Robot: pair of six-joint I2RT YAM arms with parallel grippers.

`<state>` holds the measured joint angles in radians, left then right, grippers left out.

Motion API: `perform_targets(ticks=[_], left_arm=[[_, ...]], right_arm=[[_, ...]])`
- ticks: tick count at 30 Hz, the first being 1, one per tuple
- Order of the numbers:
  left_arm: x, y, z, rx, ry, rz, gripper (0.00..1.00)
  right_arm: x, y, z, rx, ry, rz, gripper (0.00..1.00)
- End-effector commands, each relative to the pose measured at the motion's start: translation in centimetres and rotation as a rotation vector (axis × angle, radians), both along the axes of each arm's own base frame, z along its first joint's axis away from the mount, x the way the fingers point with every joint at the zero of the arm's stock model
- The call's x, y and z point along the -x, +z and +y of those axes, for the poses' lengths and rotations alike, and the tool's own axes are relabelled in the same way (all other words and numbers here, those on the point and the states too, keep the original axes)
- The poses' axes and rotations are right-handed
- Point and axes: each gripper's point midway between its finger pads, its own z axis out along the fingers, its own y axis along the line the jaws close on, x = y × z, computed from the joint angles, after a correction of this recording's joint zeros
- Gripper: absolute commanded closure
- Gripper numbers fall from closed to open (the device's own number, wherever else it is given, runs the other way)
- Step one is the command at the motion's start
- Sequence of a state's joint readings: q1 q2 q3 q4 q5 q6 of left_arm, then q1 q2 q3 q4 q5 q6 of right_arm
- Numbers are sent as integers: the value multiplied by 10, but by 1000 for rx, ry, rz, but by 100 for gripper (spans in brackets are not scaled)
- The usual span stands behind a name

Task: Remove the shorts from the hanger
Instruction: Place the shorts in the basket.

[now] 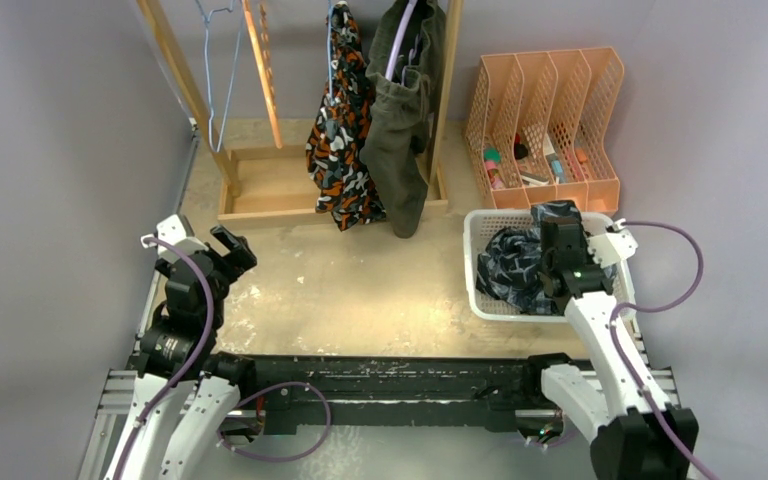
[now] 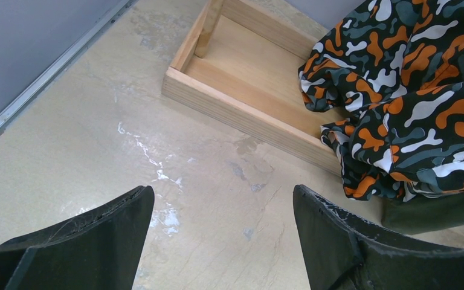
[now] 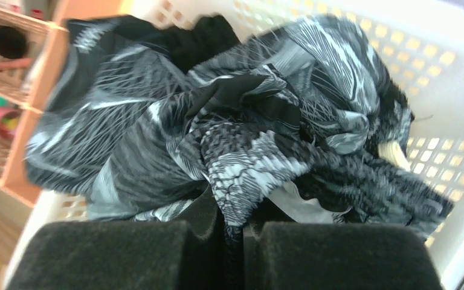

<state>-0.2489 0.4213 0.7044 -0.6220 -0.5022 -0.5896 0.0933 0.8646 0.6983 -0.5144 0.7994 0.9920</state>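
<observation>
The navy shorts [image 3: 229,133] lie bunched up in the basket [image 3: 453,78], right in front of your right gripper [image 3: 234,238]. Its two fingers are pressed almost together, and a thin fold of the navy shorts is pinched in the slit between them. Some black cloth [image 3: 202,33] peeks out past the navy heap, on the far side from those fingers; you cannot tell what it is. Seen from above, your right gripper [image 1: 563,262] points down into the basket [image 1: 480,290] and sits on top of the navy shorts [image 1: 508,268]

The camo shorts [image 2: 411,103] hang ahead of your left gripper [image 2: 223,208] and off to its right. Their low edge dips into the wooden base of the rack [image 2: 248,115]. They are well apart from the fingers. Those fingers stand wide, with only bare table [image 2: 96,151] showing between them

From above, the camo shorts [image 1: 343,150] and the olive shorts [image 1: 402,130] both hang on the rack [image 1: 260,190], side by side and touching, the olive pair on the right. A blue hanger [image 1: 222,70] hangs on the same rack, further left. An orange file holder [image 1: 550,120] stands just past the basket, beyond your right fingers
</observation>
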Motion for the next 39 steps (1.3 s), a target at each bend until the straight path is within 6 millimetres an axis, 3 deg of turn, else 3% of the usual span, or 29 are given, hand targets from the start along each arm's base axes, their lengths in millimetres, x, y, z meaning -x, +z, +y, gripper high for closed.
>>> perform_targets(ticks=[1,4,6,9,11,15,19,25,29,31,34,39], left_arm=[[-5,9,-1,3,-6,-42,16],[-4,10,-2,8,-10,-49,16],[-5,9,-3,7,-17,-52,16],[-6,9,-4,2,-27,-49,16],[-6,8,-5,2,-33,-44,16],[-7,8,-7,3,-40,-44,16],[-7,10,-7,3,-46,-49,16],[-6,11,-7,-3,-47,-60,16],[-8,10,-10,-3,-66,-52,16],[-8,9,-10,-5,-67,-49,16],[-8,9,-10,-5,-64,-47,16],[-7,10,-9,-3,-60,-51,16]], right_arm=[[4,-37,-1,-132,-124,4,93],[10,-56,-3,-210,-181,-2,89],[2,-58,-4,-238,-150,-25,73],[1,-64,-8,-265,-170,-29,70],[7,-58,-11,-264,-214,-9,67],[10,-22,-21,-169,-173,-27,42],[14,28,-27,-77,-111,-108,31],[11,85,-21,-49,-14,-175,26],[2,112,-13,-15,87,-234,28],[-12,127,-5,52,211,-260,31],[-34,121,11,61,356,-239,32],[-62,72,24,-1,467,-57,32]])
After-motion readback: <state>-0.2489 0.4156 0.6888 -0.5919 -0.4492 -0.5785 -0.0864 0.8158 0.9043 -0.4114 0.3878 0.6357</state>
